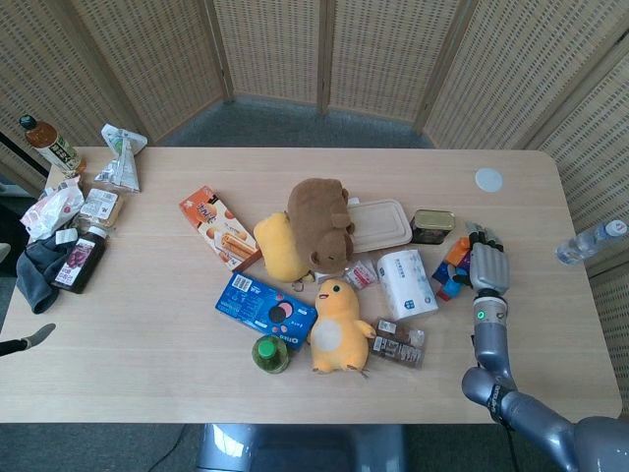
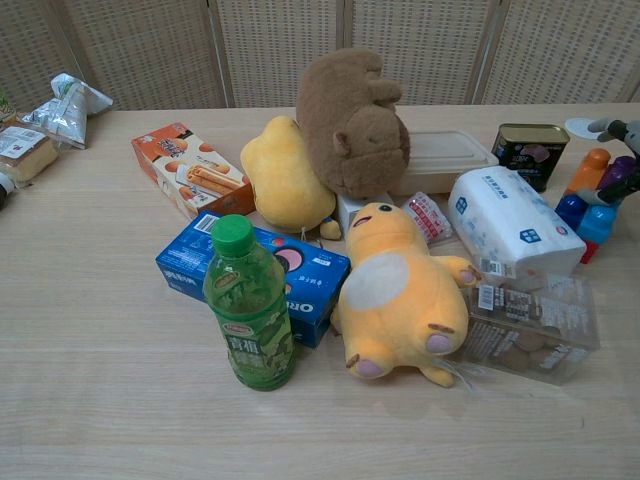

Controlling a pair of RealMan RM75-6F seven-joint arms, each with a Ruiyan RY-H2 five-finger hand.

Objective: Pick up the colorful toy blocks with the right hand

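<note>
Fingers (image 1: 488, 258) of right hand (image 1: 488, 270): extended beside colorful toy blocks (image 1: 453, 265), grip not discernible | blocks: on table (image 1: 147, 324), right of tissue pack (image 1: 407, 283), near tin can (image 1: 431, 225) | left hand: mostly out of frame

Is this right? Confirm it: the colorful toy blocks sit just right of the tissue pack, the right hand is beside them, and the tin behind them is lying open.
Not quite. The chest view shows the tin closed, its lid on. The rest holds: the colorful toy blocks sit right of the tissue pack, with the right hand beside them.
</note>
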